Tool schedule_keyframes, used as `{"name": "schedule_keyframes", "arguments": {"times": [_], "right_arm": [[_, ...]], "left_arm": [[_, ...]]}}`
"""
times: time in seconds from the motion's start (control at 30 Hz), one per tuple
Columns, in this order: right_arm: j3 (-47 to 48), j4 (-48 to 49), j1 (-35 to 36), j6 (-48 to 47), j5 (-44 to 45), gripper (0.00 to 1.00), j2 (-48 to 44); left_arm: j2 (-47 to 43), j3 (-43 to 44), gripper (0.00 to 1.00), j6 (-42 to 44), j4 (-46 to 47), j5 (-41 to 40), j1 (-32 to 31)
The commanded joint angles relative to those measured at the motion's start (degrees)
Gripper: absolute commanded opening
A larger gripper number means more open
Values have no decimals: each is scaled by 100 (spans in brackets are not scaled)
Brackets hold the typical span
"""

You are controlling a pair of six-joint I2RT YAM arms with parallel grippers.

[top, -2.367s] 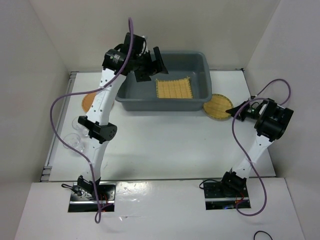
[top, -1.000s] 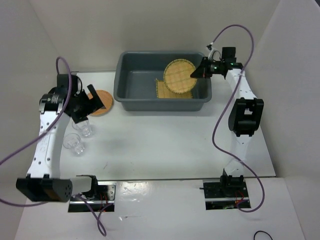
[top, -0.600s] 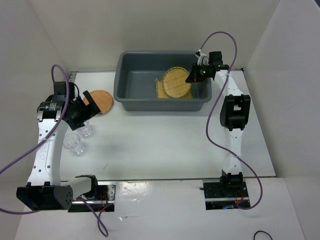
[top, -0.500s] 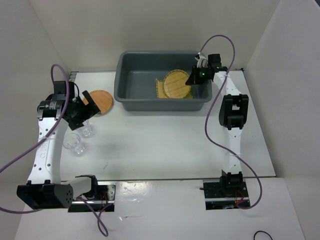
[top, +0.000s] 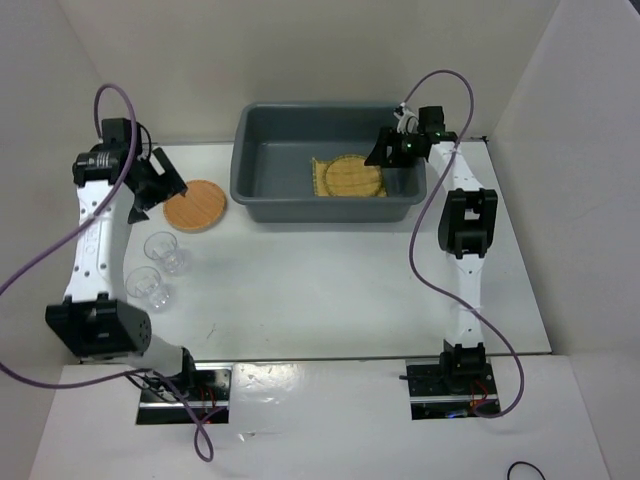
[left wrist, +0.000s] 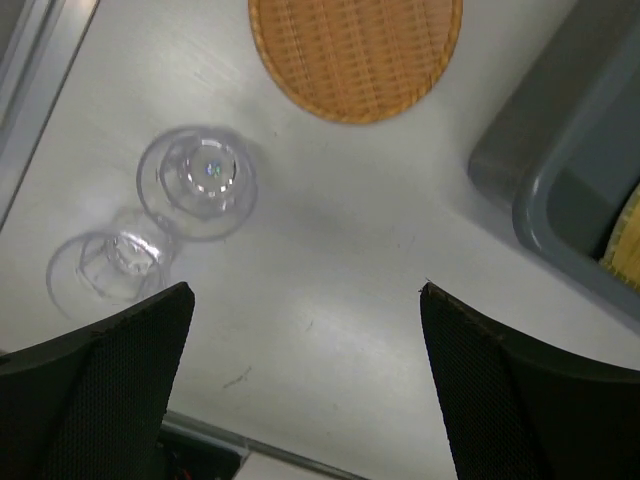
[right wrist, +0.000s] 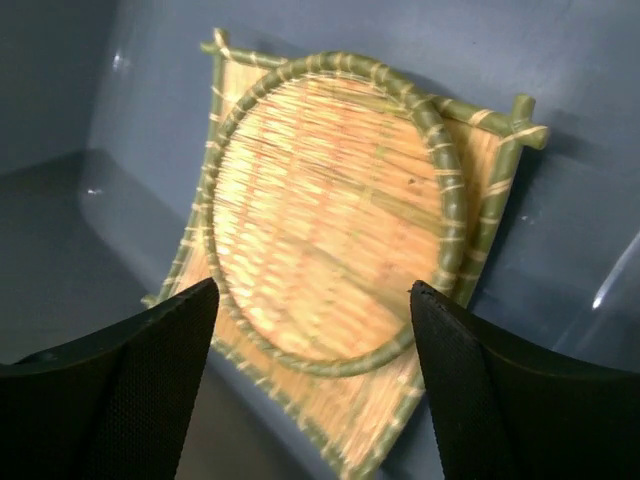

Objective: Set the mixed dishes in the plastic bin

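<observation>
The grey-blue plastic bin [top: 260, 190] stands at the back middle of the table. Inside it the round tan woven disc [top: 353, 176] [right wrist: 330, 210] lies on the square yellow mat [top: 322, 180] [right wrist: 492, 190]. My right gripper [top: 381, 155] [right wrist: 313, 288] hangs open just above them, holding nothing. The orange-brown disc [top: 195, 206] [left wrist: 355, 50] lies on the table left of the bin. Two clear glass cups [top: 165, 251] [top: 146, 286] [left wrist: 200, 180] [left wrist: 105, 265] stand nearer me. My left gripper [top: 163, 182] [left wrist: 305, 290] is open and empty, beside the orange-brown disc.
A metal rail [left wrist: 40, 60] runs along the table's left edge. White walls close in the table on three sides. The bin's near left corner [left wrist: 560, 190] shows in the left wrist view.
My right gripper has opened and the tan disc has dropped flat onto the mat in the bin. My left arm has swung left and away from the bin.
</observation>
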Motion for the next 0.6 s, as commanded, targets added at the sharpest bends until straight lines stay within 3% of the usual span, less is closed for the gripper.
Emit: {"name": "schedule_keyframes", "arguments": {"times": [0.0, 0.03, 0.13, 0.17, 0.23, 0.37, 0.4, 0.43, 0.57], "right_arm": [[106, -23, -307, 158, 9, 83, -898], [9, -93, -308, 159, -340, 86, -1274], [-413, -452, -369, -358, -834, 90, -1968], [-614, -810, -369, -560, -931, 90, -2137], [-1122, -1129, -369, -1018, -810, 91, -2689], [-1819, -1542, -264, -1572, -354, 92, -3509], [-1916, -1604, -264, -1660, -300, 92, -3632], [-2117, -1605, -264, -1721, -230, 93, -3746], [-2461, -1605, -325, -1758, 51, 94, -4255]], "left_arm": [[852, 687, 100, 641, 144, 48, 525], [1037, 933, 100, 756, 232, 250, 711], [1714, 1067, 100, 845, 855, 1846, 1432], [2020, 919, 100, 784, 1379, 2765, 1573], [2459, 734, 100, 521, 2127, 3613, 1863], [3407, 943, 100, 379, 2632, 4055, 1917], [3699, 1362, 100, 535, 2632, 4144, 1917], [4328, 1696, 100, 633, 2241, 4232, 1917], [5265, 2657, 100, 932, 1911, 4400, 1917]]}}
